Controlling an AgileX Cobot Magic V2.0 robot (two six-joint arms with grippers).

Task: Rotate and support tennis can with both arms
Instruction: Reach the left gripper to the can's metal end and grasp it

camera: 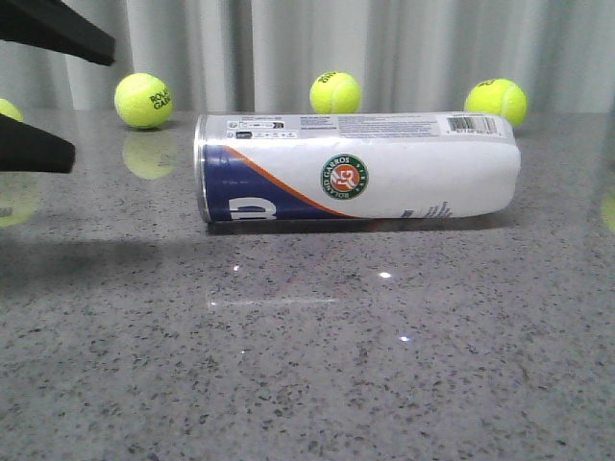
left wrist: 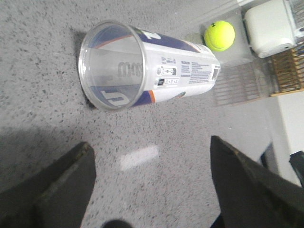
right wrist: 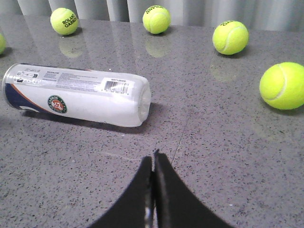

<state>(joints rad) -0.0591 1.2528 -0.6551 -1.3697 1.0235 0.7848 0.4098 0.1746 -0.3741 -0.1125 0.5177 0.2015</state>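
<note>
Bare countertop [camera: 307, 384] in front; tennis can [camera: 356, 168] lies sideways, untouched. Left gripper [left wrist: 152, 190] spread wide, right gripper [right wrist: 153, 190] pressed together. Risk: a one-sided nudge rolls the can away.

Left gripper [left wrist: 152, 190]: two broad wedge fingers [left wrist: 57, 190], matte black, dull brownish wear along inner edges, surfaces plain, tapering toward blunt tips. Small dark rounded part between finger bases, detail unclear. Front view: same fingers [camera: 34, 146] as flat black slabs, sharp straight edges, no markings.

Right gripper [right wrist: 153, 164]: two slim black fingers [right wrist: 166, 194], curved outer profiles narrowing to fine point, thin pale seam between them. No cables or screws visible.
</note>
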